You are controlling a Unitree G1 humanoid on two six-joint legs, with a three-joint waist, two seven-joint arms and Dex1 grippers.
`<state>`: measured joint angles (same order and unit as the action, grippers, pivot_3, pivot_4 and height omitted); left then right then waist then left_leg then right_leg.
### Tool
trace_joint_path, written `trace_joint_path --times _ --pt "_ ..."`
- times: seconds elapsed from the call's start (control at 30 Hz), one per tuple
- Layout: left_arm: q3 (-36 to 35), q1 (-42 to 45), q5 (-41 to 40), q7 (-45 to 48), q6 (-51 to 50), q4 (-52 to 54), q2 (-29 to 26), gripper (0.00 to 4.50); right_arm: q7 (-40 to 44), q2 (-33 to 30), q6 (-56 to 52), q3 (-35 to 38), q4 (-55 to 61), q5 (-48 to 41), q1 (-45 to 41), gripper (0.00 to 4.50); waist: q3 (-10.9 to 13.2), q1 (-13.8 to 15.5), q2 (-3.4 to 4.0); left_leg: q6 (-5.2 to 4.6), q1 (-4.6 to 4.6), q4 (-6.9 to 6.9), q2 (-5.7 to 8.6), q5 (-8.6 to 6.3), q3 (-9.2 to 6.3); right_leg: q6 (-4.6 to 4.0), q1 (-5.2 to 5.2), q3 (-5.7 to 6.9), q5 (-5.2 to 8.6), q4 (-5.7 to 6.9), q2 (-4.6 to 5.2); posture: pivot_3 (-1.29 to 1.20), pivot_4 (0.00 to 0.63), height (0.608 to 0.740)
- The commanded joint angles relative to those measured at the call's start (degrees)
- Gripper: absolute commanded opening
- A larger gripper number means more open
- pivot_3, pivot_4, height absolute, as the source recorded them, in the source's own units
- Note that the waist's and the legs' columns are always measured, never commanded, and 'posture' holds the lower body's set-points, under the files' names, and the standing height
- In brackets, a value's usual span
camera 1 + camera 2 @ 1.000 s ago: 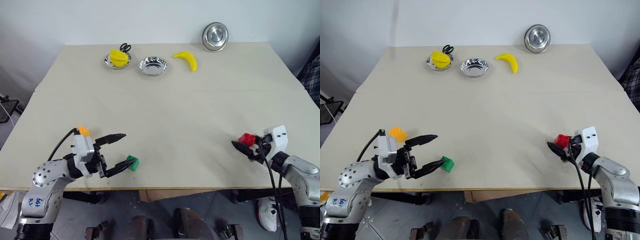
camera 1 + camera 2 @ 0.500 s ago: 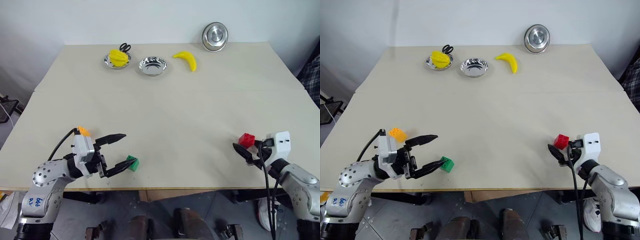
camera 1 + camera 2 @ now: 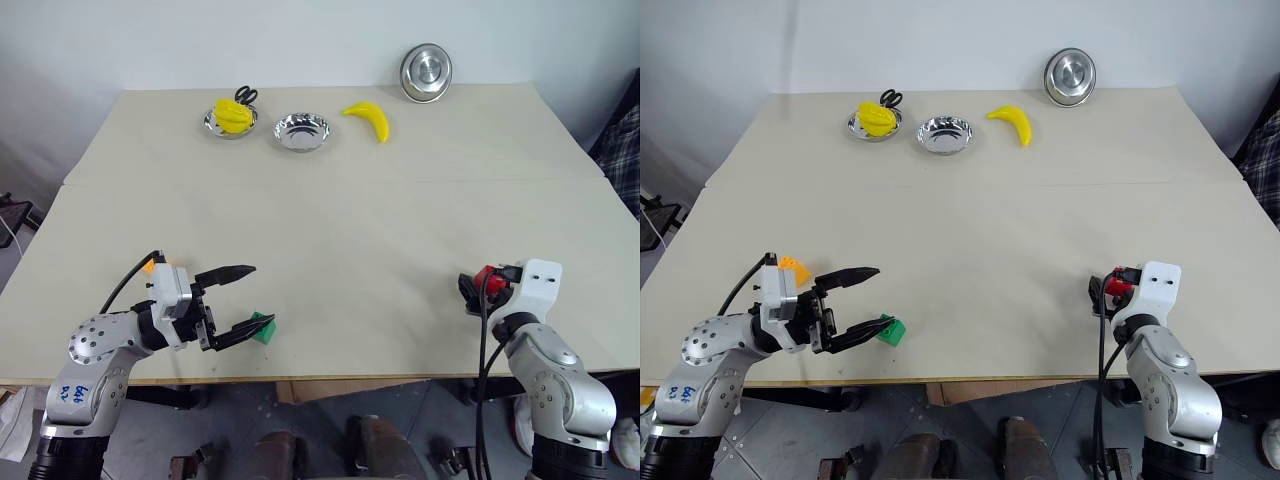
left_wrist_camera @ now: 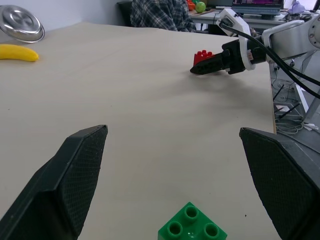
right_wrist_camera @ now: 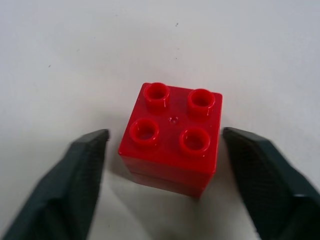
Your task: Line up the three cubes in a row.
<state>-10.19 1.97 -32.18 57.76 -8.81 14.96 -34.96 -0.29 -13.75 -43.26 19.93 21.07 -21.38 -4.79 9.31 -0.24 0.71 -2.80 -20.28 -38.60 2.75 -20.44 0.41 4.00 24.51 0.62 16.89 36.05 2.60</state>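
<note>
While both arms are being held low over the near edge of the bench (image 3: 330, 230), the left end effector (image 3: 243, 298) is being kept wide open and level, with nothing gripped. A green cube (image 3: 262, 327) is lying on the bench just beside the tip of the nearer left finger, studs up; in the left wrist view the green cube (image 4: 191, 230) is seen sitting between the two spread fingers, touching neither. An orange cube (image 3: 793, 269) is resting on the bench just behind the left wrist, partly hidden by it.

Near the right edge, the right end effector (image 3: 471, 289) is being held around a red cube (image 3: 490, 280). In the right wrist view the red cube (image 5: 172, 137) is shown standing on the bench, studs up, between the two black fingers (image 5: 80, 185), with a gap still visible on each side, so the jaws are partly open and the cube is not yet being clamped.

Far back on the bench, a round metal dish holding a yellow object (image 3: 231, 115) is sitting at the left, an empty metal dish (image 3: 302, 131) is lying beside it, and a banana (image 3: 368, 119) is lying further right. A third metal dish (image 3: 426, 72) is being propped against the wall.
</note>
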Motion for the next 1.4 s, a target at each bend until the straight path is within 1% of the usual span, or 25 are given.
trace_joint_path --times 0.03,0.1,0.13,0.17,0.27,0.3,0.33,0.4,0.43,0.5,0.53,0.57,0.6,0.63,0.67,0.7,0.8,0.87,0.9,1.0,1.1,1.23,1.33,1.4 --pt "-0.86 -0.68 -0.54 0.29 0.12 1.82 -0.78 4.50 -0.29 0.60 0.13 -1.15 1.89 0.42 0.03 2.60 0.00 -0.04 0.00 0.00 0.00 0.01 0.00 0.00 0.00 0.00 0.00 0.00 0.00 0.00 0.00 0.00 0.150 0.740" --pt "-0.94 -0.91 -0.58 0.17 0.23 2.05 -0.68 4.50 1.19 -0.39 1.32 -1.95 1.68 0.98 0.17 2.00 0.00 -0.04 0.00 0.00 0.01 0.03 0.00 0.00 0.00 0.00 0.01 0.00 0.00 0.00 0.00 0.00 0.150 0.740" --pt "-0.96 -1.03 -0.59 0.12 0.32 2.15 -0.62 4.50 2.71 -1.23 2.52 -2.08 1.21 1.00 0.14 1.63 0.00 -0.03 0.00 0.00 0.01 0.03 0.00 0.00 0.00 0.00 0.02 0.00 0.00 0.00 0.00 0.00 0.150 0.740" --pt "-0.98 -1.08 -0.58 0.04 0.40 2.21 -0.55 4.50 5.18 -2.44 3.63 -2.06 0.52 0.47 -0.07 1.51 0.00 -0.01 0.00 0.00 0.01 0.04 0.00 0.00 0.00 0.00 0.02 0.00 0.00 0.00 0.00 0.00 0.150 0.740" --pt "-0.84 -1.09 -0.49 -0.13 0.58 2.28 -0.35 4.50 16.55 -7.95 6.97 -2.16 -2.91 -2.35 -1.16 1.52 0.00 0.00 0.00 -0.02 0.00 0.04 0.01 -0.01 0.02 0.00 0.00 0.00 0.00 -0.06 0.00 0.00 0.150 0.740" --pt "-0.77 -1.02 -0.45 -0.17 0.58 2.28 -0.31 4.50 21.50 -10.44 7.52 -2.28 -4.47 -3.89 -1.52 1.52 0.01 0.02 -0.01 -0.03 0.00 0.04 0.01 -0.01 0.02 0.00 0.00 0.00 0.00 -0.06 0.00 0.00 0.150 0.740" --pt "-0.70 -0.92 -0.39 -0.17 0.67 2.16 -0.26 4.50 27.79 -13.34 10.40 -2.23 -6.97 -4.88 -2.44 1.52 0.01 0.06 -0.02 -0.04 0.00 0.03 0.01 -0.02 0.02 0.01 -0.01 0.00 0.00 -0.07 0.00 0.00 0.150 0.740" --pt "-0.61 -0.68 -0.29 -0.09 0.86 1.87 -0.19 4.50 42.63 -19.62 17.80 -2.70 -13.34 -6.37 -4.83 1.52 0.03 0.06 -0.03 -0.06 -0.01 0.01 0.01 -0.02 0.02 0.02 -0.02 0.01 -0.01 -0.10 0.00 0.00 0.150 0.740" --pt "-0.56 -0.53 -0.24 0.04 1.02 1.67 -0.18 4.50 50.50 -22.75 22.48 -3.38 -18.05 -6.37 -7.02 1.52 0.05 0.04 -0.04 -0.08 -0.01 0.02 0.01 -0.02 0.02 0.02 -0.03 0.02 -0.01 -0.12 0.00 0.00 0.150 0.740" --pt "-0.36 0.03 -0.09 0.27 1.23 1.12 -0.18 4.50 63.78 -26.93 29.02 -4.87 -27.16 -6.85 -11.75 1.52 0.08 0.02 -0.09 -0.09 0.00 0.01 0.01 -0.03 0.03 0.02 -0.04 0.02 -0.01 -0.13 -0.01 0.00 0.150 0.740" --pt "-0.26 0.25 0.01 0.49 1.42 0.93 -0.22 4.50 71.06 -28.38 32.74 -6.10 -33.61 -6.56 -15.70 1.52 0.10 -0.06 -0.12 -0.09 0.03 0.00 0.01 -0.03 0.03 0.02 -0.07 0.03 -0.01 -0.12 -0.01 0.00 0.150 0.740" --pt "-0.20 0.50 0.07 0.68 1.54 0.69 -0.28 4.50 76.15 -29.16 35.49 -7.05 -38.54 -6.29 -18.72 1.52 0.13 -0.30 -0.17 -0.08 0.06 -0.01 0.01 -0.03 0.04 0.02 -0.09 0.04 -0.01 -0.12 -0.02 0.00 0.150 0.740" --pt "-0.17 0.54 -0.09 0.76 1.53 0.97 -0.25 4.50 83.68 -30.32 41.20 -10.12 -46.23 -3.59 -23.38 1.52 0.16 -0.40 -0.22 -0.07 0.06 -0.02 0.01 -0.02 0.04 0.02 -0.10 0.03 -0.01 -0.13 -0.03 0.00 0.150 0.740" --pt "-0.15 0.59 -0.21 0.80 1.51 1.15 -0.22 4.50 88.59 -30.94 45.53 -12.38 -51.89 -1.46 -26.71 1.52 0.17 -0.50 -0.24 -0.06 0.09 -0.02 0.00 -0.01 0.04 0.02 -0.10 0.04 -0.01 -0.10 -0.04 0.00 0.150 0.740" --pt "-0.06 0.62 -0.31 1.00 1.53 1.42 -0.26 4.50 91.34 -31.99 50.62 -16.86 -57.06 -0.50 -29.78 1.52 0.18 -0.59 -0.24 -0.05 0.10 0.00 -0.01 0.00 0.03 0.02 -0.11 0.04 -0.01 -0.09 -0.04 0.00 0.150 0.740" --pt "-0.03 0.67 -0.37 1.19 1.58 1.52 -0.31 4.50 92.69 -32.72 54.41 -20.35 -60.90 -0.23 -32.01 1.52 0.18 -0.76 -0.26 -0.03 0.09 0.01 -0.01 0.01 0.02 0.02 -0.10 0.05 -0.01 -0.09 -0.04 0.00 0.150 0.740" --pt "0.38 0.51 -0.58 2.22 1.42 2.28 -0.71 4.50 92.79 -31.89 61.37 -30.87 -71.03 -0.17 -39.75 1.52 0.20 -1.24 -0.26 0.02 0.06 -0.01 -0.02 0.03 0.02 0.02 -0.07 0.07 -0.01 -0.10 -0.02 0.00 0.150 0.740" --pt "0.52 0.54 -0.46 2.55 1.33 2.52 -0.86 4.50 92.79 -31.02 64.34 -36.60 -75.66 0.11 -43.19 1.52 0.21 -1.24 -0.25 0.03 -0.01 -0.08 -0.02 0.04 0.01 0.02 -0.01 0.10 -0.01 -0.08 -0.01 0.00 0.150 0.740" --pt "0.52 0.61 -0.46 2.53 1.16 2.70 -0.92 4.50 92.79 -29.64 65.75 -38.25 -78.18 0.64 -44.93 1.52 0.21 -1.29 -0.25 0.04 -0.03 -0.13 -0.03 0.04 -0.01 0.02 -0.01 0.12 -0.01 -0.10 -0.01 0.00 0.150 0.740" --pt "0.27 0.46 -0.62 1.78 0.49 3.70 -1.00 4.50 92.79 -25.92 66.47 -40.10 -84.61 1.49 -49.09 1.52 0.21 -1.32 -0.25 0.04 -0.06 -0.25 -0.03 0.04 -0.01 0.02 -0.02 0.14 -0.01 -0.10 -0.01 0.00 0.150 0.740" --pt "-0.53 -0.85 -0.83 0.96 -0.07 5.30 -1.10 4.50 92.79 -24.54 67.34 -40.63 -88.64 2.73 -51.10 1.52 0.22 -1.19 -0.23 0.05 -0.08 -0.29 -0.03 0.03 -0.03 0.02 -0.02 0.16 -0.01 -0.08 -0.01 0.00 0.150 0.740" --pt "-1.35 -2.21 -0.94 0.39 -0.36 6.41 -1.18 4.50 92.79 -24.31 65.55 -41.78 -90.72 3.65 -52.29 1.52 0.23 -1.08 -0.21 0.05 -0.14 -0.35 -0.03 0.02 -0.16 0.02 -0.03 0.28 -0.01 -0.09 0.02 0.00 0.150 0.740" --pt "-2.11 -3.39 -1.00 -0.09 -0.41 7.21 -1.36 4.50 92.79 -23.73 67.31 -41.87 -91.37 4.17 -52.14 1.52 0.24 -1.18 -0.19 0.06 -0.14 -0.35 -0.03 0.01 -0.18 0.02 -0.03 0.30 -0.01 -0.08 0.02 0.00 0.150 0.740" --pt "-2.82 -4.10 -1.11 -0.22 -0.42 7.62 -1.65 4.50 92.79 -23.96 70.33 -43.74 -90.92 4.55 -50.84 1.52 0.24 -1.28 -0.19 0.07 -0.14 -0.35 -0.03 0.02 -0.18 0.02 -0.03 0.30 -0.01 -0.07 0.02 0.00 0.150 0.740"
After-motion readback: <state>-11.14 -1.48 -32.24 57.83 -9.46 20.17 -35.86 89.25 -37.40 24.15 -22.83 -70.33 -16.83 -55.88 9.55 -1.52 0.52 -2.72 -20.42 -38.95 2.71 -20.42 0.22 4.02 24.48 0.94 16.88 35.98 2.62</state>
